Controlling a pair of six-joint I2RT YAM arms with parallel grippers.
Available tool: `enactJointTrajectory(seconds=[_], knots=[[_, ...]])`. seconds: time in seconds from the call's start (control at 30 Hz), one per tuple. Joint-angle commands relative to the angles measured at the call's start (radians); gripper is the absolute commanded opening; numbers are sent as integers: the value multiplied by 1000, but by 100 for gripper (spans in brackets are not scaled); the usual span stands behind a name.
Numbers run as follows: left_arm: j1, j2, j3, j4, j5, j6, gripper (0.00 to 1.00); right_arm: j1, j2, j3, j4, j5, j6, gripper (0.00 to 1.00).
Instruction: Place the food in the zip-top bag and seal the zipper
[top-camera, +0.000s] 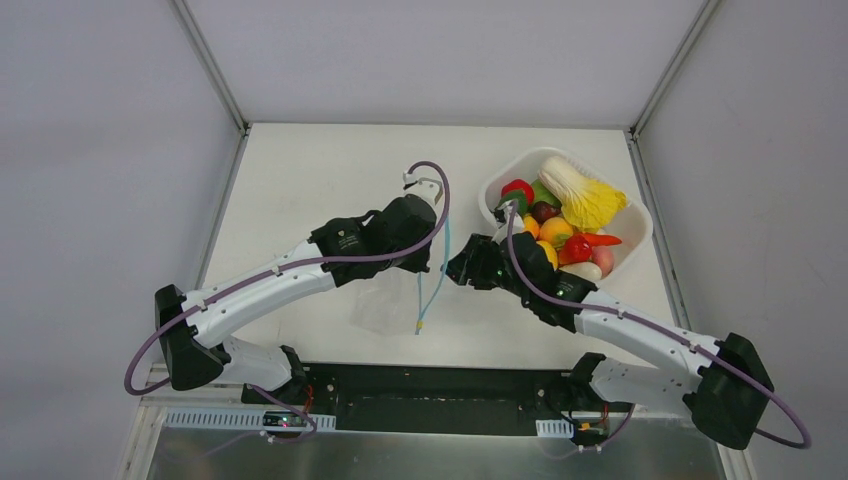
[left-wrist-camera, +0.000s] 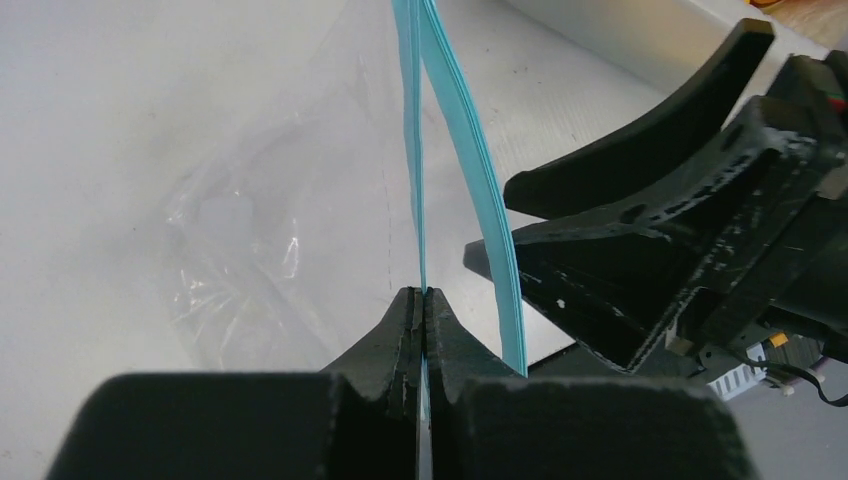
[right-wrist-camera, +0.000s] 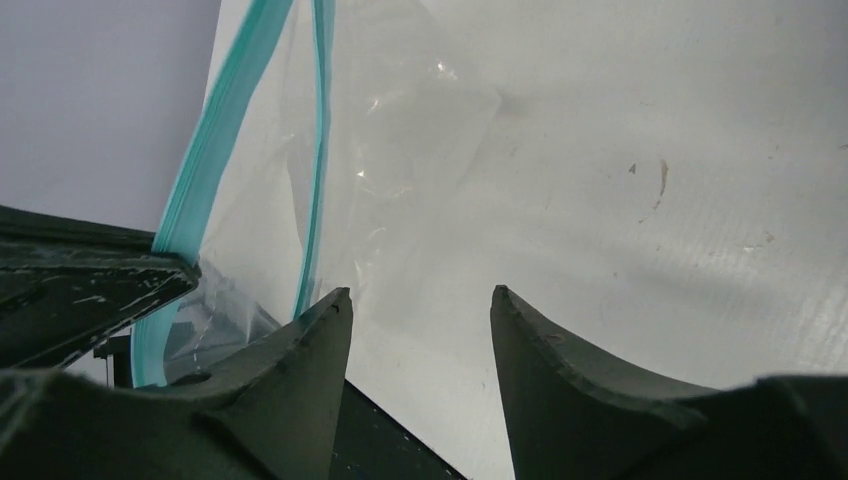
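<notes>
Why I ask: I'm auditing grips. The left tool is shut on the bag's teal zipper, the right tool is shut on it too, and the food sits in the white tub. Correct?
Not quite: the right tool is open, its jaws apart and empty, as the right wrist view shows. The left tool is shut on the zipper, and the food sits in the white tub.
</notes>
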Motion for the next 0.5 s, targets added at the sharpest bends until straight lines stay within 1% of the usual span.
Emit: enactJointTrajectory(seconds=[0.0,0.13,0.27,0.3,0.37,0.47], knots=[[-8,-23,1,-13,18,25,0,-7,28,72,9,-40,53,56],[-10,-15,9,-43,11,32,0,-7,-23,59,-3,5,66,59],[-12,-14,10,-40,34,43,0,-12,-122,21,-35,163,109,64],[-12,-13,11,-37,44,46,0,-18,-153,12,-36,165,114,65],[-12,-12,14,-36,55,47,0,-27,-200,-6,-2,117,103,66],[-11,-11,14,-25,75,54,0,-35,-197,3,28,42,104,66]])
